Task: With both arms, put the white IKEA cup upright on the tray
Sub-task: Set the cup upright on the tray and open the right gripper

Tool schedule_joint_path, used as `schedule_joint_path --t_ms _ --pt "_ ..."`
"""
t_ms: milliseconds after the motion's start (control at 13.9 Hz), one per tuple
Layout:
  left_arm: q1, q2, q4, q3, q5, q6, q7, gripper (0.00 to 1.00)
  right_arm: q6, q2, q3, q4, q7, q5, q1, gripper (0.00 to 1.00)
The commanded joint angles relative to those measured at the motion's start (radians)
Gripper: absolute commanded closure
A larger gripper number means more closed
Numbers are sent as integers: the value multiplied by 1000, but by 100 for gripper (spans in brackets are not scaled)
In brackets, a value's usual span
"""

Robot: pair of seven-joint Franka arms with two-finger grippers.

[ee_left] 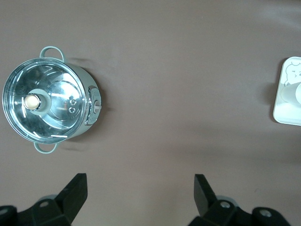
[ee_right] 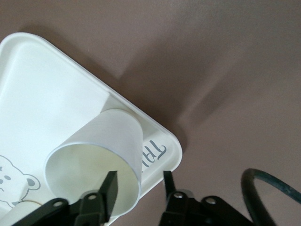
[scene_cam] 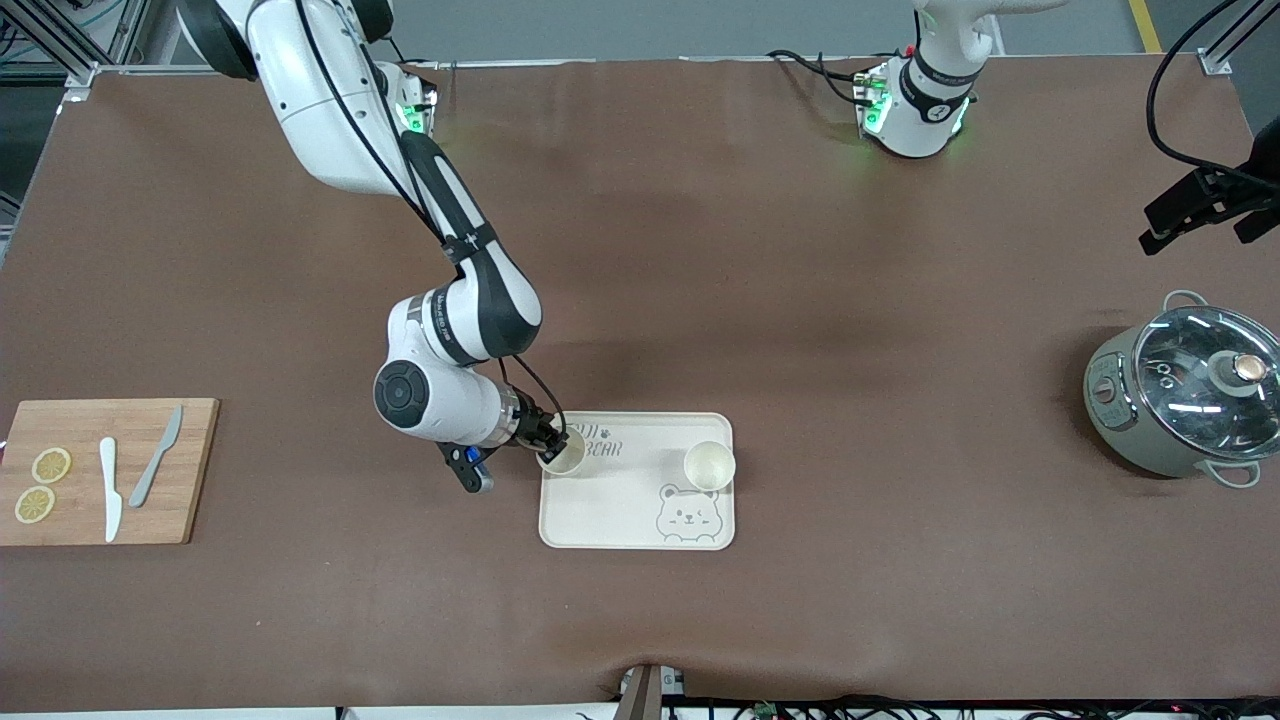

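A white cup (scene_cam: 563, 456) (ee_right: 101, 141) stands mouth-up on the cream tray (scene_cam: 640, 520) (ee_right: 42, 80), in the corner by the grey lettering toward the right arm's end. My right gripper (scene_cam: 552, 442) (ee_right: 139, 178) is open. It straddles the cup's rim, one finger inside the mouth and one outside, with a gap on each side of the wall. A second white cup (scene_cam: 709, 465) stands upright on the tray toward the left arm's end. My left gripper (scene_cam: 1157, 230) (ee_left: 139, 178) waits open and empty above the table near the pot.
A grey-green pot with a glass lid (scene_cam: 1185, 395) (ee_left: 47, 106) sits at the left arm's end. At the right arm's end lies a wooden cutting board (scene_cam: 195, 430) carrying lemon slices (scene_cam: 42, 483) and two knives (scene_cam: 130, 478).
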State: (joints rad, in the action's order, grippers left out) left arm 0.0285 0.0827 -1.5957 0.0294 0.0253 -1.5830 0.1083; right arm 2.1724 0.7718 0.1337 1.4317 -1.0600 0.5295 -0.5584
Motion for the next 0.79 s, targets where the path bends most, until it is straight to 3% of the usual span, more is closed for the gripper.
schedule_joint_path --t_ms 0,433,721 --pt "2 -3 26 6 4 24 -15 0 -5 11 12 -33 -60 21 -6 0" --pt "-2 -1 23 10 4 28 -18 0 -29 -22 30 -63 -68 -3 26 0" --pt "-2 -3 22 10 4 31 -18 0 -81 -109 30 -68 -80 3 90 0"
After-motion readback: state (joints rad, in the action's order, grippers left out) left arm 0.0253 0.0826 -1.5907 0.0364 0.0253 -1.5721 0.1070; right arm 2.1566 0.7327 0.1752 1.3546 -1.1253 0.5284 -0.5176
